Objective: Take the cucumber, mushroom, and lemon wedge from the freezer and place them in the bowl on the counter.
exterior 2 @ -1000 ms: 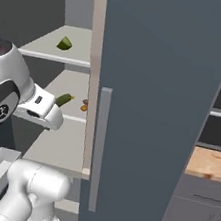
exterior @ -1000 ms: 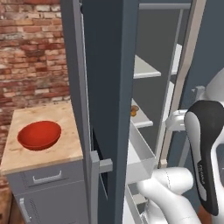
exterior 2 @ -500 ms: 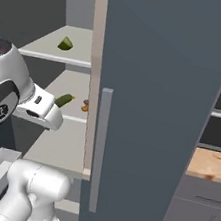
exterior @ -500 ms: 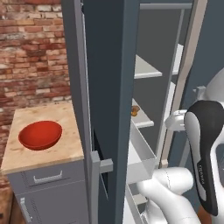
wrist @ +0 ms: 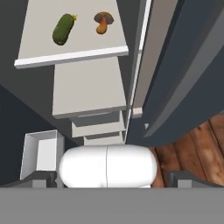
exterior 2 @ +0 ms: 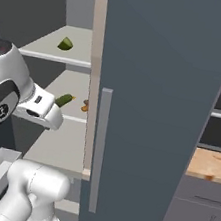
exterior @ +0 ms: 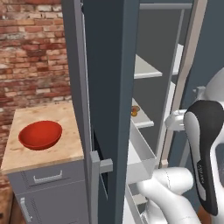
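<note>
The freezer [exterior 2: 156,89] is seen with its doors swung open. On a middle shelf [wrist: 70,48] inside it, the cucumber [wrist: 64,29] and the mushroom [wrist: 103,21] lie side by side, apart. The lemon wedge [exterior 2: 65,44] rests on the shelf above. The gripper [wrist: 113,178] is held spread wide, empty, well short of that middle shelf. The bowl [exterior: 40,134] sits on the counter [exterior: 26,155] left of the freezer.

Bowl [exterior: 40,134] on the worktop [exterior: 26,155], left of the open freezer [exterior: 109,87]. Inside the freezer: lemon wedge [exterior 2: 65,44] on the upper shelf; cucumber [wrist: 64,29] and mushroom [wrist: 103,21] side by side, apart, on the shelf [wrist: 70,48] below; further shelves beneath.
</note>
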